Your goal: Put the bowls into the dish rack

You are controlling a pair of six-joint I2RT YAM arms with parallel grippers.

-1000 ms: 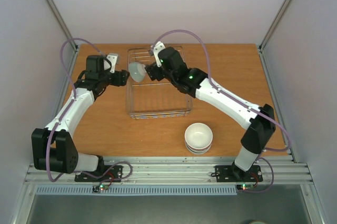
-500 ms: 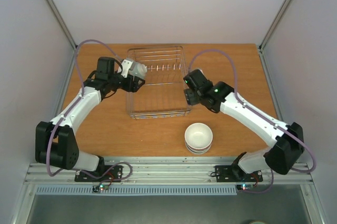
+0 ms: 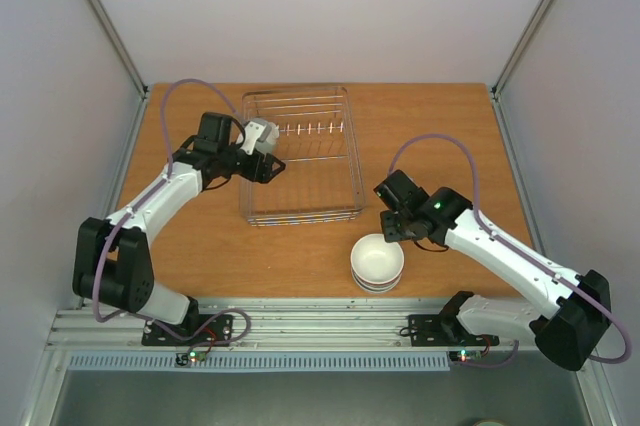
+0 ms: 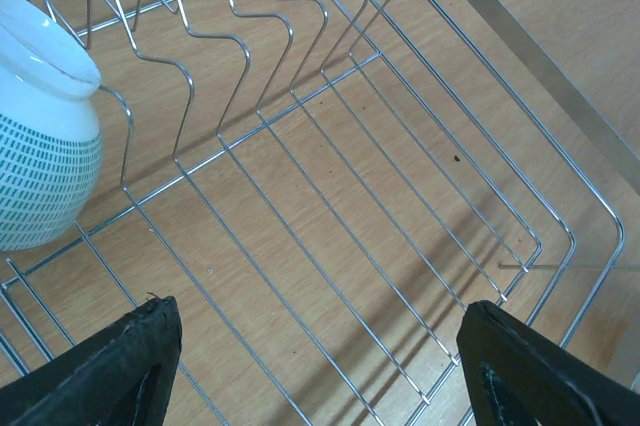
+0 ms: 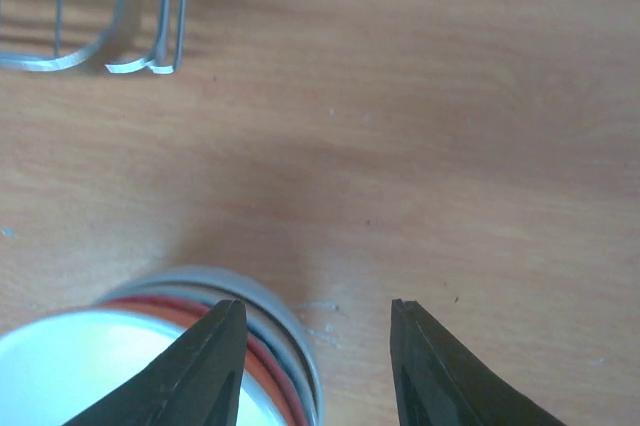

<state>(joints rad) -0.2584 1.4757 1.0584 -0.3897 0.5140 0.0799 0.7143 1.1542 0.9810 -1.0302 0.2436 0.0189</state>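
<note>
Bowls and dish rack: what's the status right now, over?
Left gripper open, empty, over dish rack. Patterned bowl inside, tilted on edge. Right gripper open above stacked bowls. Nothing blocking.

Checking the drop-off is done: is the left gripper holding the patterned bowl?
No, the patterned bowl sits in the dish rack, apart from the left gripper's open fingers.

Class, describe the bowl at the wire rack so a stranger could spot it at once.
Find the big wire dish rack. Against its left side, toward the far end, a bowl lies tipped on edge. Unlike the stacked bowls outside, it bears blue-green dashes.
</note>
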